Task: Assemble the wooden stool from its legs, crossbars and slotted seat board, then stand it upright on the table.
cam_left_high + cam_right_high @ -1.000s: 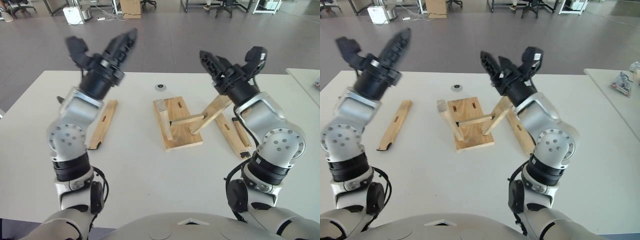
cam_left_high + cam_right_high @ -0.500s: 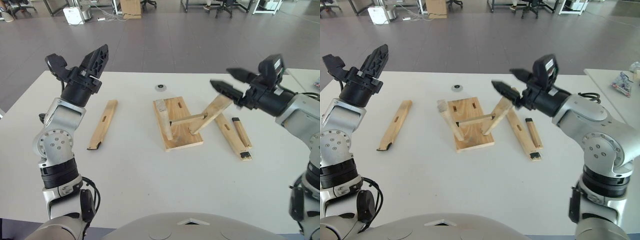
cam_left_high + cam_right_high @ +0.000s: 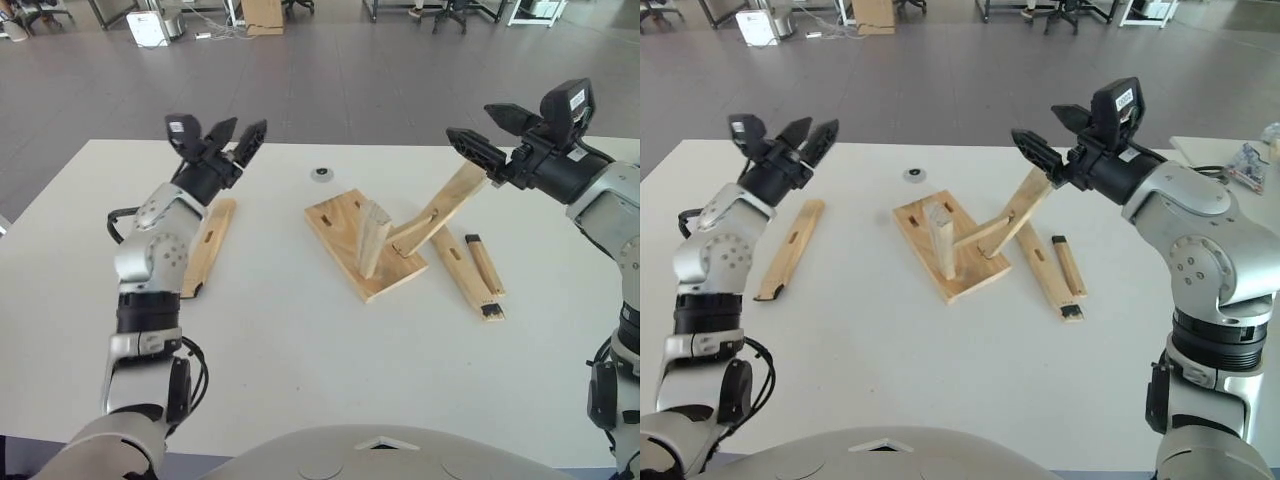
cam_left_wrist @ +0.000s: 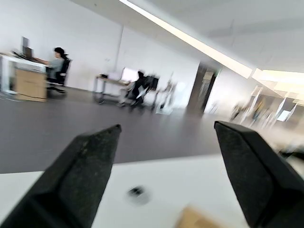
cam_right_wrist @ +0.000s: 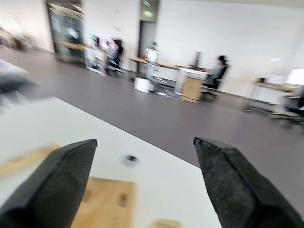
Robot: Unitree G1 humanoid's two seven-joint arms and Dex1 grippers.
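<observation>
The slotted seat board (image 3: 338,222) lies flat mid-table, turned at an angle. One leg (image 3: 372,238) stands upright on it. A second leg (image 3: 445,205) leans against the board's right edge, joined to the first by a crossbar (image 3: 975,236). A loose leg (image 3: 205,247) lies flat on the left. Two more wooden pieces (image 3: 462,270) lie to the right of the board. My left gripper (image 3: 218,130) hovers open above the far end of the loose leg. My right gripper (image 3: 480,128) hangs open just above the top of the leaning leg. Neither holds anything.
A small round dark object (image 3: 321,175) sits on the table behind the board. A second table's corner (image 3: 1230,155) with small items is at the far right. Bare white tabletop (image 3: 300,350) stretches in front of the parts.
The seat board has turned, and the leg on it still stands upright. My left gripper came inward and lower, over the loose leg. My right gripper shifted a little.
</observation>
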